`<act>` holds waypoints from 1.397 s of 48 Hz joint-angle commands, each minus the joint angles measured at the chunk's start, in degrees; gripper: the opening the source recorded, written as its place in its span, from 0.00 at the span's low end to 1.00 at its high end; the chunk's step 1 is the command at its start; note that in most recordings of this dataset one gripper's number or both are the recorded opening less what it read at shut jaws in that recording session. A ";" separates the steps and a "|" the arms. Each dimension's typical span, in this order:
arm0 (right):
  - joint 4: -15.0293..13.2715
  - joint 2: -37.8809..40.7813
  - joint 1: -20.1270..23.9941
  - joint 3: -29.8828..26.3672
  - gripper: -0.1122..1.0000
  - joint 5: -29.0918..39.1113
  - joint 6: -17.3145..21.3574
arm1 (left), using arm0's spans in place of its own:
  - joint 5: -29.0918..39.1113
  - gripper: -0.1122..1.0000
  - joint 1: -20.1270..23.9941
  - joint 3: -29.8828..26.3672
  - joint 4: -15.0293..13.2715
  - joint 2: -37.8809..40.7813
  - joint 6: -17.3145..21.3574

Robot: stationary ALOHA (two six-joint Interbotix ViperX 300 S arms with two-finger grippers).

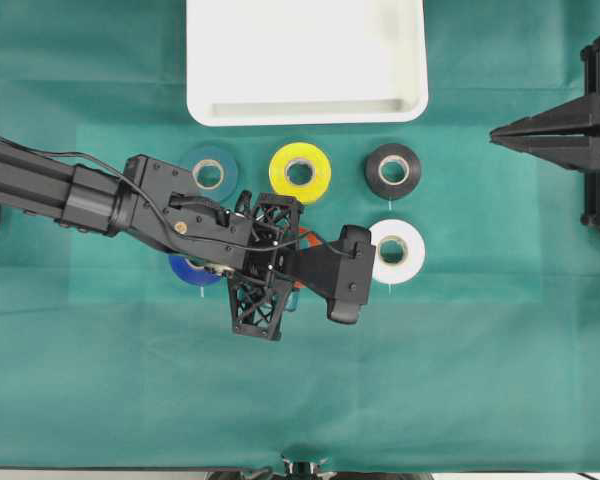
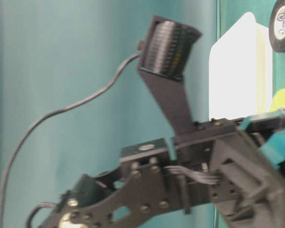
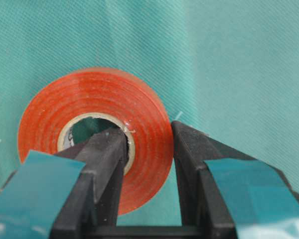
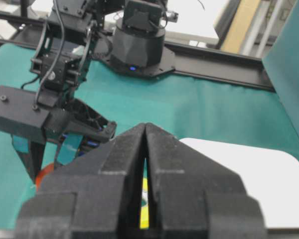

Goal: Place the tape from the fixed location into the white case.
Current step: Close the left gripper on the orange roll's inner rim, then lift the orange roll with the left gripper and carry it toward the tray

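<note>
Tape orange-red (core pale); white case; cloth green; lower-left roll seemingly blue.

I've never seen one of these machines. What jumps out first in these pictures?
The left claw pinches the orange tape: one finger inside the ring's hole, the other outside its wall. From overhead, that black arm hides most of the tape, with yellow, black and white rolls lying around it on the green cloth. The white case sits at the top, nothing visible in it.
</note>
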 commanded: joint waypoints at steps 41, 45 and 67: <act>0.00 0.18 -0.09 -1.41 0.10 0.18 -0.18 | 20.92 0.32 -0.26 -15.47 0.62 -12.13 0.35; 0.00 0.18 -0.09 -1.49 0.10 0.44 -0.18 | 22.24 0.32 -0.26 -16.61 0.70 -13.36 0.35; 0.00 0.09 -0.09 -1.58 0.10 0.62 -0.18 | 25.40 0.32 -0.26 -18.63 0.70 -17.14 0.35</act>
